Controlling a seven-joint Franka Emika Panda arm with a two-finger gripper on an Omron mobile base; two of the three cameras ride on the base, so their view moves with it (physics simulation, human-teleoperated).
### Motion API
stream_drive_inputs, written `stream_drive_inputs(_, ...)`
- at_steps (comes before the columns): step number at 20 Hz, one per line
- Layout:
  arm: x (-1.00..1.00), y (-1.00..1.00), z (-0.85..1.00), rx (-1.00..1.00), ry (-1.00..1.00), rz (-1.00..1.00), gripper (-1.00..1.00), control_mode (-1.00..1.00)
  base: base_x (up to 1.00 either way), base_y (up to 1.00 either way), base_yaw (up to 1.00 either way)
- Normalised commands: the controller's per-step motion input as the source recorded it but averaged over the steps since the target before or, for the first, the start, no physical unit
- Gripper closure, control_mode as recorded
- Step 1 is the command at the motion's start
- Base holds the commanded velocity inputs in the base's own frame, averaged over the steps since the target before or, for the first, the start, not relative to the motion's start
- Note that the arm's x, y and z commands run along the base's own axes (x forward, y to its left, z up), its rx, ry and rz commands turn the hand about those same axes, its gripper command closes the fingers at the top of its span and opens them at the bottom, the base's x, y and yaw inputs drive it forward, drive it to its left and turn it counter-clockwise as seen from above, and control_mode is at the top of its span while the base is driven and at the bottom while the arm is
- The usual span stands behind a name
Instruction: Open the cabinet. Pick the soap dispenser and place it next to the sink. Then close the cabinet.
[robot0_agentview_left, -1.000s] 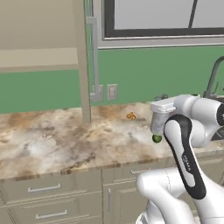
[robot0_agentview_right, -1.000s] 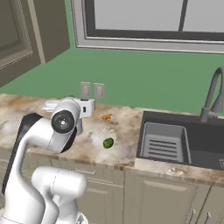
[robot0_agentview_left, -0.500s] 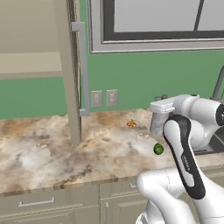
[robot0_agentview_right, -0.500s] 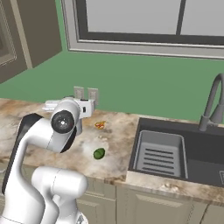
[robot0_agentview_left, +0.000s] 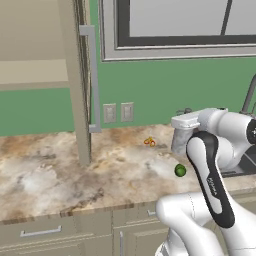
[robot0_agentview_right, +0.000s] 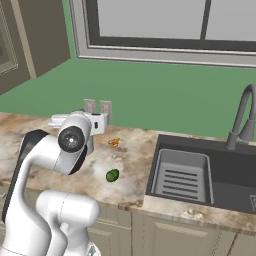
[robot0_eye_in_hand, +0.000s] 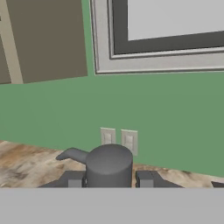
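Note:
The cabinet stands open at the upper left of the left base view, its door swung out edge-on with a long silver bar handle. My gripper hangs over the marble counter, shut on the soap dispenser, a small pale grey bottle. In the hand view the soap dispenser and its spout sit upright between my two fingertips. The dark sink lies to the right, with its faucet behind it.
A green lime and a small orange thing lie on the counter near my hand. Two wall outlets sit on the green wall under a window. Drawer fronts run below.
The counter has come nearer and lower in the picture, so the base has driven mainly forward, toward the counter. The gripper still holds the dispenser the same way.

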Motion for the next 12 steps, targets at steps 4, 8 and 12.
stream_drive_inputs(4,0.00,0.00,0.00,0.00,0.00,0.00,1.00,1.00,0.00,0.00,0.00)
stream_drive_inputs(8,0.00,0.00,0.00,0.00,0.00,0.00,1.00,1.00,0.00,0.00,0.00)
stream_drive_inputs(12,0.00,0.00,0.00,0.00,0.00,0.00,1.00,1.00,0.00,0.00,0.00)
